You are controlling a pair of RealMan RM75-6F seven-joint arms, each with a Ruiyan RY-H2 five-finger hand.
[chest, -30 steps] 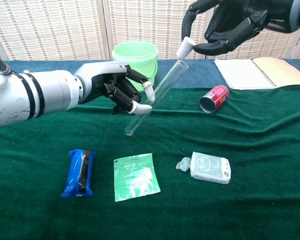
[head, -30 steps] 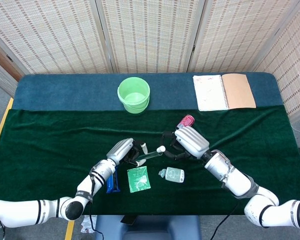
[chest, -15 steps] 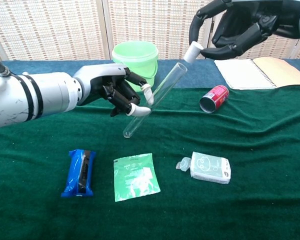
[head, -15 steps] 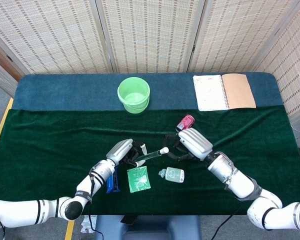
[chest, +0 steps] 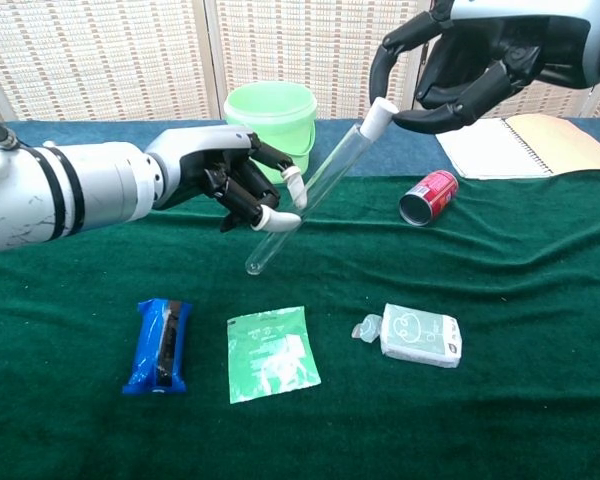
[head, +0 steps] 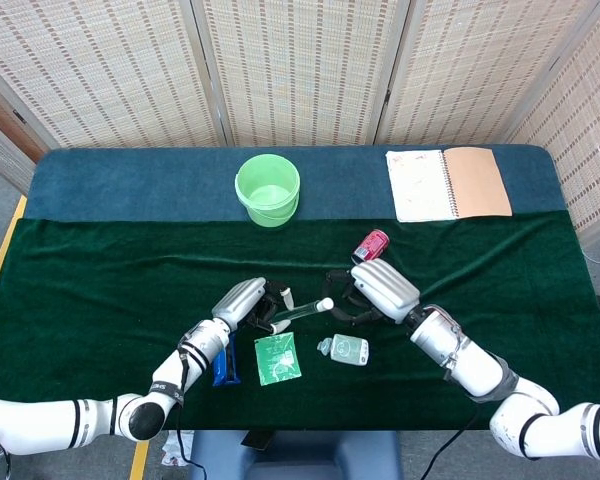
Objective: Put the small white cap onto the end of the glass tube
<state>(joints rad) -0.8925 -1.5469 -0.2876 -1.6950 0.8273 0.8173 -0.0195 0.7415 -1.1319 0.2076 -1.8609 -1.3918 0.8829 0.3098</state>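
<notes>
Cap now seated on tube mouth; earlier it hovered just off it.
Left hand (chest: 235, 183) grips the glass tube (chest: 310, 190), tilted, mouth toward upper right; right hand (chest: 460, 60) pinches the white cap (chest: 380, 112).

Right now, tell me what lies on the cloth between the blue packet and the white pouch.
One thing: the green sachet, flat between the blue packet and the white pouch. The chest view shows it best.

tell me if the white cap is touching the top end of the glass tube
Touching. The chest view shows the white cap, pinched by the right hand, sitting on the glass tube mouth with no gap.
</notes>
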